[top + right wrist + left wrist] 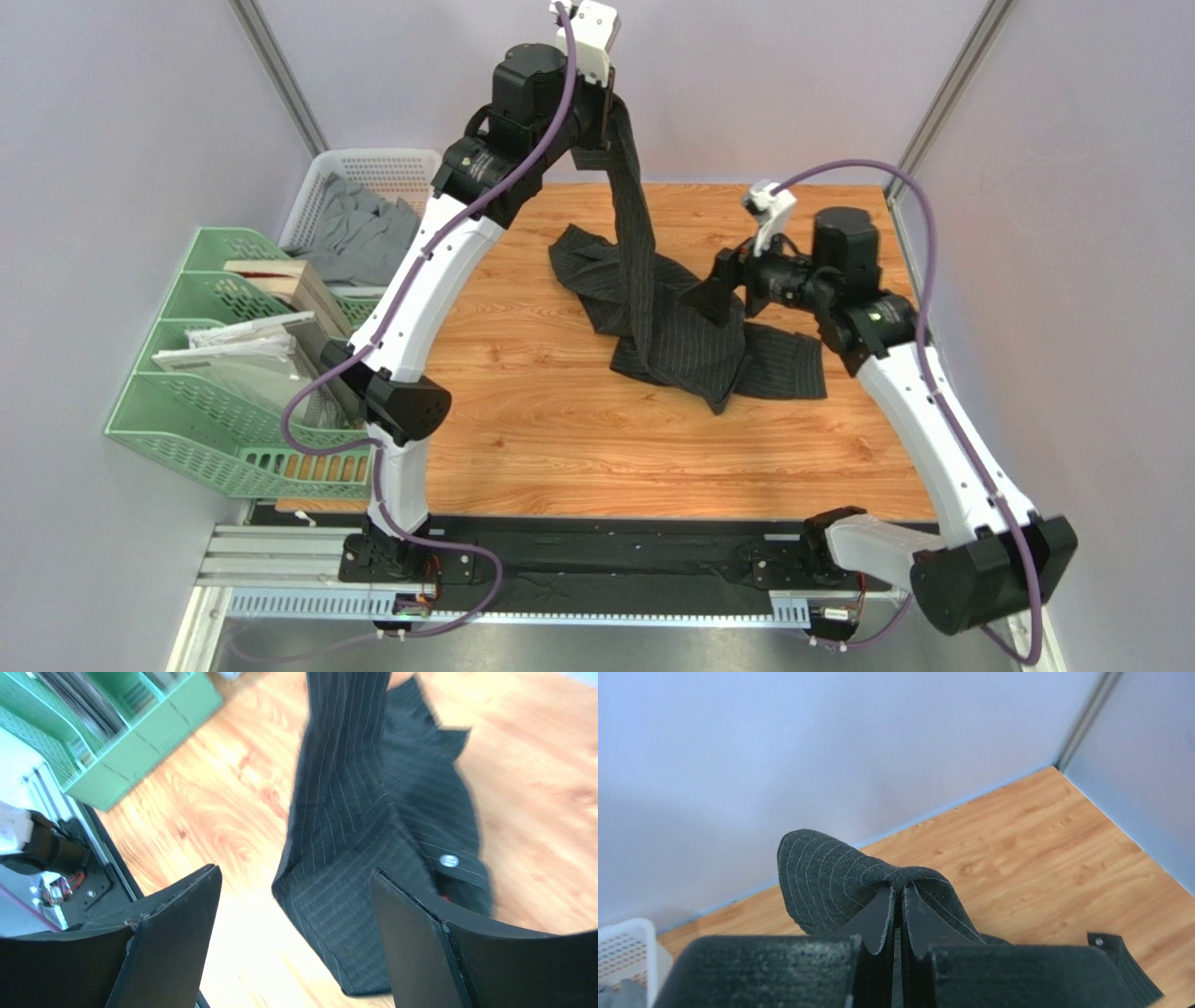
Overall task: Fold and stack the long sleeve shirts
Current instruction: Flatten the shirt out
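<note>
A charcoal pinstriped long sleeve shirt point(659, 315) lies crumpled on the wooden table point(561, 420), right of centre. My left gripper point(613, 119) is shut on a pinch of its fabric point(836, 882) and holds it high, so a long strip of the shirt hangs down to the heap. My right gripper point(713, 297) is open and empty, well above the heap's right side. In the right wrist view the hanging strip and a cuff with a button point(448, 859) lie between and beyond its fingers point(414, 945).
A white basket point(368, 175) holding grey cloth point(358, 238) stands at the back left. A green file rack point(211, 378) with papers stands at the left edge. Walls close off the back and right.
</note>
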Robot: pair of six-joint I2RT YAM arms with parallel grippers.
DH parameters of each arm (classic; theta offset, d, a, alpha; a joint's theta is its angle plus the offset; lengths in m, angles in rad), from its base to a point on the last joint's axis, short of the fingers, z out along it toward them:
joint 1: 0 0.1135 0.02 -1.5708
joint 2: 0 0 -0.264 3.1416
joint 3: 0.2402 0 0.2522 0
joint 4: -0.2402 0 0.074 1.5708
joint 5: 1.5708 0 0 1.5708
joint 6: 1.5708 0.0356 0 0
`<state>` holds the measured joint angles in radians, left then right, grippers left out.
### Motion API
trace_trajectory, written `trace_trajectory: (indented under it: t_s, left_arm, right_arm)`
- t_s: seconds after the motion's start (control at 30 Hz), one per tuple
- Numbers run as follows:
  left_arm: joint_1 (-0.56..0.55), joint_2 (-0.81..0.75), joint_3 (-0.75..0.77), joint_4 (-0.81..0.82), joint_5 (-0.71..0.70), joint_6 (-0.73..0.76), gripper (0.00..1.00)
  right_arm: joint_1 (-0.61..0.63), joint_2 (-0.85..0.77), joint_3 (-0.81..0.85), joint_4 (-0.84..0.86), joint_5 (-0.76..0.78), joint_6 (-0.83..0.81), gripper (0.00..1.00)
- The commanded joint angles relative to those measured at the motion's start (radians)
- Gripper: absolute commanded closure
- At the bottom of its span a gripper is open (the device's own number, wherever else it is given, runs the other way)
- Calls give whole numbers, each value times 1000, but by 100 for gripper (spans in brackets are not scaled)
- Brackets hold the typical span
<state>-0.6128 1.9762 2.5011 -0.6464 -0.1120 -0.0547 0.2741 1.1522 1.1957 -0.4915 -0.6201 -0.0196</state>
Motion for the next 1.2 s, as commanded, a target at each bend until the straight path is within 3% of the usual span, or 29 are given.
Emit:
trace_trajectory:
  t_s: [0.0,0.17,0.23,0.43,0.47,0.57,0.6,0.7,0.73,0.77,0.83,0.87,0.9,0.93,0.97,1.0,1.03,1.07,1.17]
  left_arm:
    - [-2,-37,41,158,-121,-7,100]
    - [-1,-68,12,197,-135,4,100]
    - [-1,-83,4,195,-141,10,100]
    - [2,-157,-74,218,-117,19,100]
    - [2,-168,-91,217,-94,21,100]
    - [2,-218,-139,186,-34,29,100]
    - [4,-232,-156,160,6,42,100]
    - [10,-325,-289,93,301,109,100]
    - [10,-397,-347,82,586,160,100]
    - [5,-437,-477,70,714,212,100]
    - [-66,-518,-603,39,875,289,100]
    - [-114,-528,-673,-4,890,330,100]
    - [-169,-524,-689,-156,891,471,96]
    - [-271,-499,-694,-245,844,545,84]
    - [-304,-485,-697,-360,795,615,78]
    - [-311,-478,-717,-358,766,598,57]
    - [-241,-491,-782,-334,816,575,33]
    - [-181,-505,-821,-240,862,508,1]
    - [17,-514,-938,-42,821,441,1]
  right_arm:
    - [160,116,5,47,204,-10,18]
    - [244,188,21,171,397,12,21]
    - [247,224,51,176,401,53,22]
    - [240,251,119,186,528,64,71]
    - [223,251,128,163,533,66,84]
    - [179,247,183,111,514,60,100]
    - [166,242,200,108,511,56,100]
    - [102,218,217,105,468,50,100]
    - [84,215,237,100,453,53,100]
    - [36,205,249,91,404,56,100]
    - [-24,202,289,84,270,95,100]
    - [-92,204,303,74,213,108,100]
    - [-125,205,321,65,154,125,100]
    - [-156,202,338,54,102,124,100]
    - [-209,199,343,21,20,109,100]
    - [-229,187,344,-4,-10,60,100]
    - [-249,181,344,-59,-62,29,100]
    - [-304,172,332,-77,-87,8,100]
    - [-384,129,280,-90,-185,-28,100]
